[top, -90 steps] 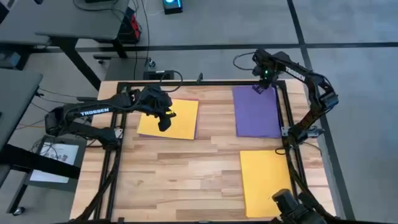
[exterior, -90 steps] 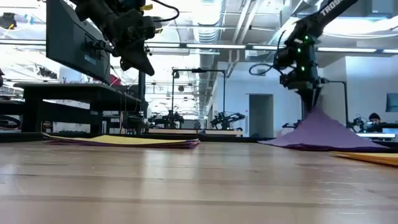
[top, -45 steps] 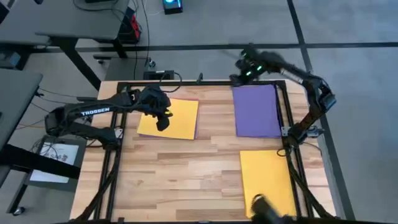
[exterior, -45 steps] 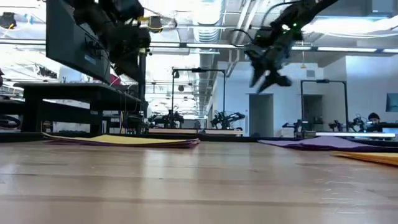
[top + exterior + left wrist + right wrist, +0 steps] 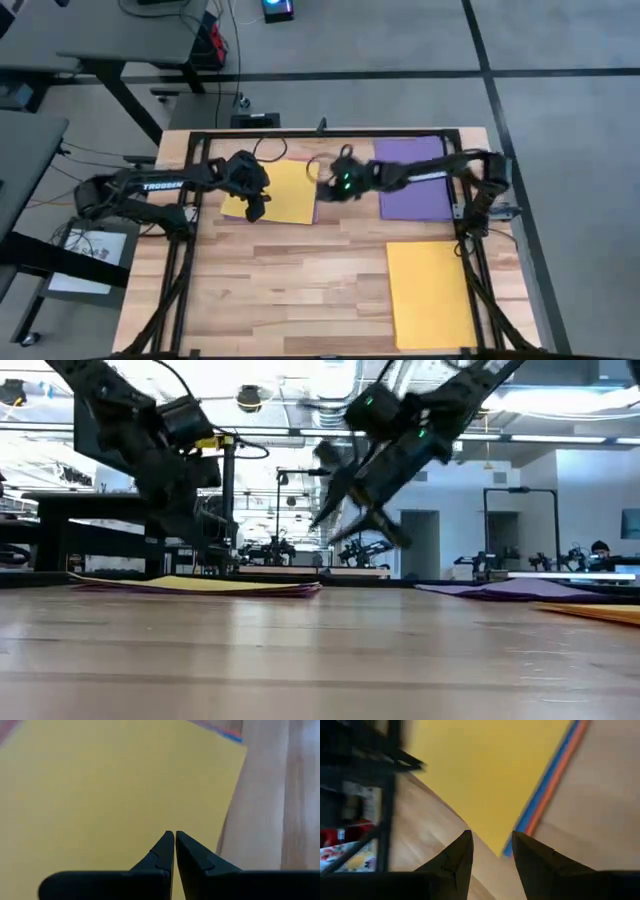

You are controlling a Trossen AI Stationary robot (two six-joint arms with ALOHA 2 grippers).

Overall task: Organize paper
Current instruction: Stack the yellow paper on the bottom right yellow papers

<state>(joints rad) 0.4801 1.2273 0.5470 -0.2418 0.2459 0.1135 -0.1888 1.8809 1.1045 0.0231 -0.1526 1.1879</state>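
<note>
two yellow sheets [image 5: 282,191] [image 5: 428,292], one purple sheet [image 5: 414,180], two grippers [image 5: 254,211] [image 5: 326,187]

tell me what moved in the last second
The right pincer let go of the purple sheet, which now lies flat, and swung across to the yellow stack. The left pincer dropped lower, shut. The yellow sheet stayed put.

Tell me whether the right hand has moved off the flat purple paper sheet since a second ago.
Yes. The right hand has swung from the purple paper sheet at the far edge leftward, toward the yellow-topped stack.
</note>
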